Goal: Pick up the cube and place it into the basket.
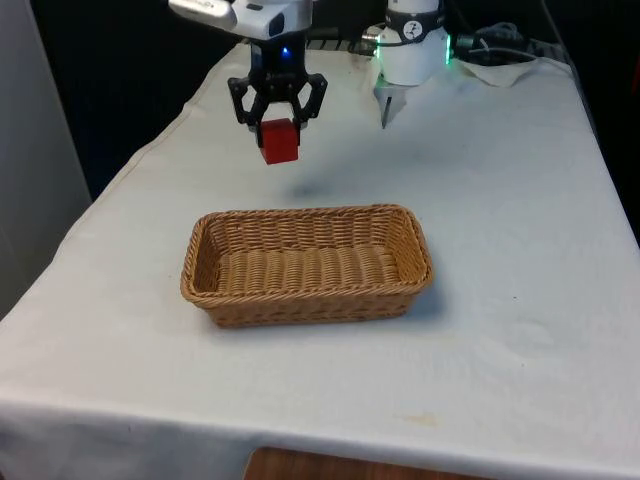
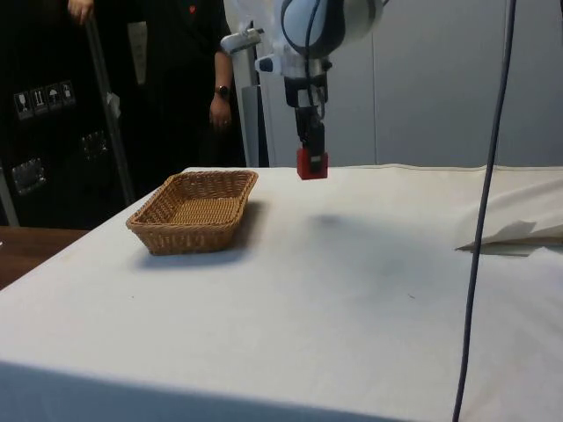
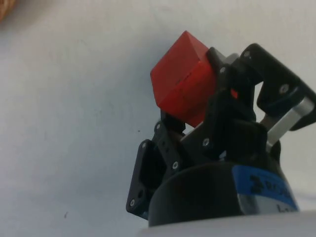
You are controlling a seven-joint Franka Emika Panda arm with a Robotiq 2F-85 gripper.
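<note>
One red cube (image 1: 280,140) pinched in end effector (image 1: 278,125), aloft beyond basket (image 1: 305,300), hanging roughly square.

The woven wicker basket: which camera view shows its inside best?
The front view: it looks down into the woven wicker basket, showing the whole floor bare. The side view shows the basket end-on at a low angle, with the floor partly hidden. The wrist view catches a corner of it.

front and side views share basket (image 1: 305,262)
</note>
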